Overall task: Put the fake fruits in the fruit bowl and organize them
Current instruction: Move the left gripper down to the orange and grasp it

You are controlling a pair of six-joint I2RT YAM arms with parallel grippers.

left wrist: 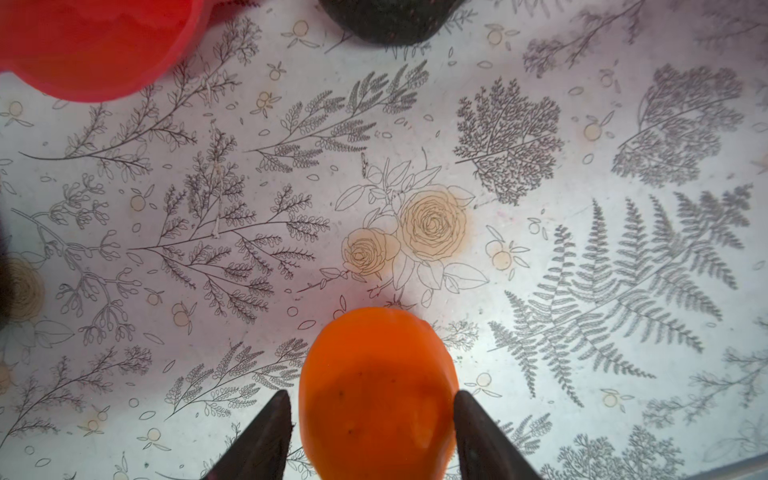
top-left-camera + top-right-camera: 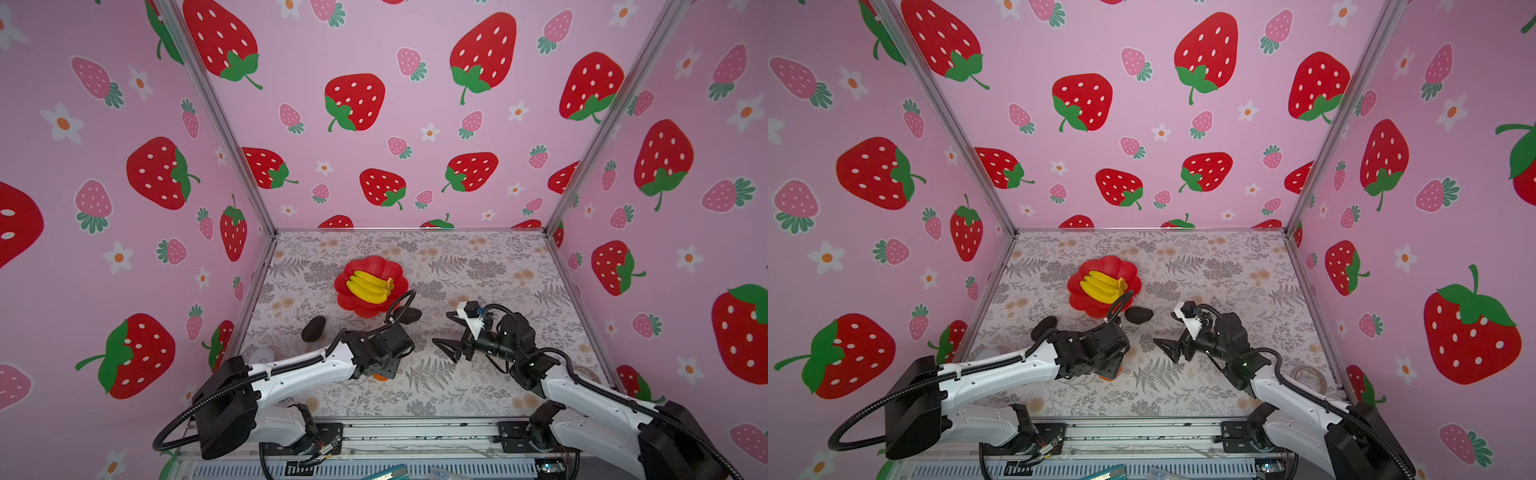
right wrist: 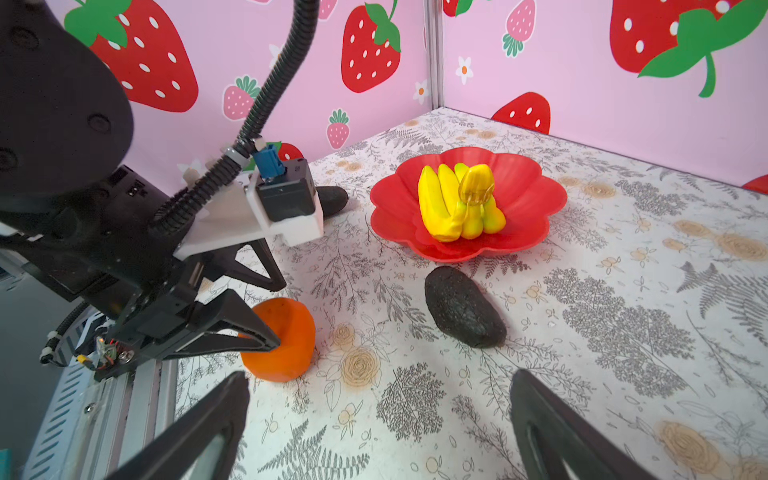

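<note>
Sitting between the left fingers [image 1: 266, 436] is the orange [image 1: 374, 395].

Your floral tabletop [image 2: 478, 270] carries: red bowl [image 2: 376, 262], orange [image 3: 291, 353], left avocado [image 2: 313, 328] apart from the bowl, right avocado [image 3: 463, 307] just beside its rim.

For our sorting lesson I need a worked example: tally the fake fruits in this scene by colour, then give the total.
Yellow: 1 (banana bunch, in the red bowl)
Orange: 1 (orange)
Black: 2 (left avocado, right avocado)
Total: 4
</note>
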